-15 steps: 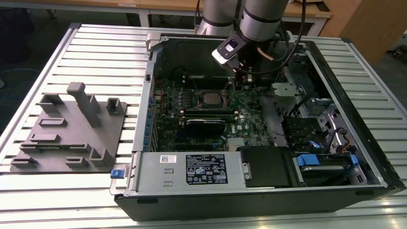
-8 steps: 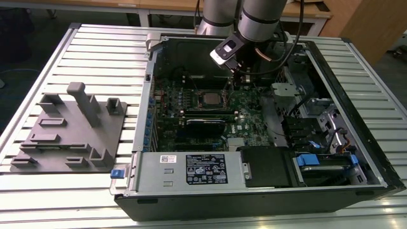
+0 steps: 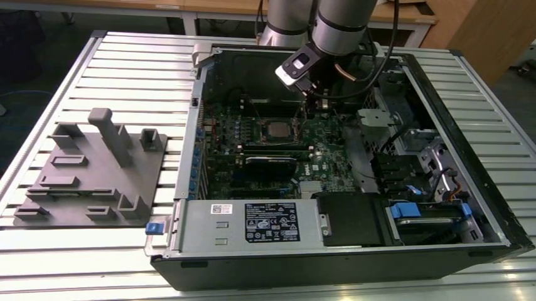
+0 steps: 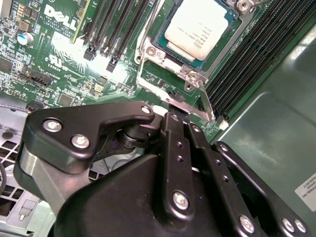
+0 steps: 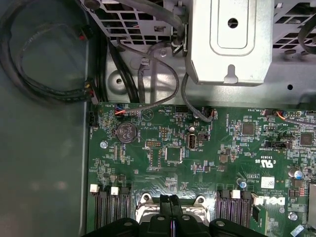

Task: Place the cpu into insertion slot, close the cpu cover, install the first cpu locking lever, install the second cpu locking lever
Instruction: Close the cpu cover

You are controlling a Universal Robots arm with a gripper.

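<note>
The cpu [image 3: 275, 130] lies flat in the insertion slot [image 4: 148, 53] on the green motherboard, its pale metal face [image 4: 196, 27] up. The silvery cpu cover stands open beside the chip, and its tongue [image 4: 191, 107] sticks out at the socket's edge. My gripper [image 3: 308, 103] hangs over the board just beyond the socket, toward the exterior view's right. Its black fingers are pressed together with nothing visible between them. In both wrist views the gripper [image 4: 178, 118] [image 5: 170, 198] has its tips right at the cover's tongue; whether they touch it I cannot tell. A thin metal lever [image 4: 206, 101] runs beside the tongue.
Black memory slots [image 4: 103, 29] flank the socket. A metal drive cage [image 5: 229, 44] and loose cables [image 5: 163, 84] crowd the case beyond the board. The case wall [image 3: 465, 125] rises close by, and a power supply [image 3: 251, 222] stands at the front. A grey fixture block [image 3: 92, 175] lies at the exterior view's left.
</note>
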